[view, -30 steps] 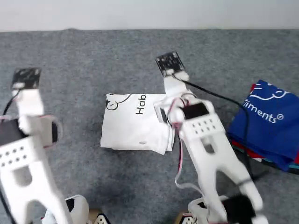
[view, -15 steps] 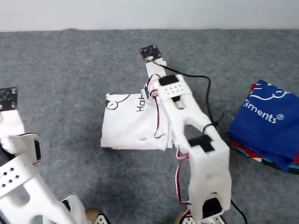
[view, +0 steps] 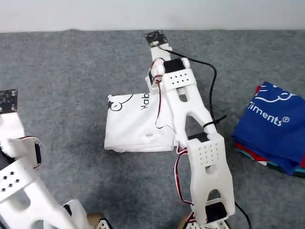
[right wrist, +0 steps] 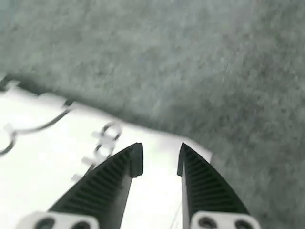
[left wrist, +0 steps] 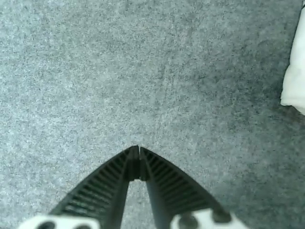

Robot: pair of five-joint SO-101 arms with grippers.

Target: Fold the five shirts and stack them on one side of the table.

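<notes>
A white shirt (view: 131,126), folded into a rough rectangle, is seen lying near the middle of the grey tabletop (view: 71,71), with dark print along its far edge. The right arm (view: 190,114) is stretched out from the near edge of the tabletop toward the far side. Its links are laid almost in a straight line over the right-hand part of the white shirt, so that this side of the shirt is partly covered in the high view. A black cable (view: 212,90) is looped along the arm's right side. In the right wrist view the jaws of this arm are shown a little apart, with nothing held between them. They are poised over the far edge of the white shirt, close to its right corner, where the cloth meets the bare tabletop. Whether the tips are touching the cloth cannot be told.

The left arm (view: 19,167) is folded back at the near left of the tabletop, well apart from the white shirt. Its jaws are pressed together at the tips and pointed down at bare tabletop.

At the right edge of the tabletop a stack of folded shirts (view: 274,129) is found, with a blue one on top and red and teal edges visible beneath it. The stack lies apart from both arms.
</notes>
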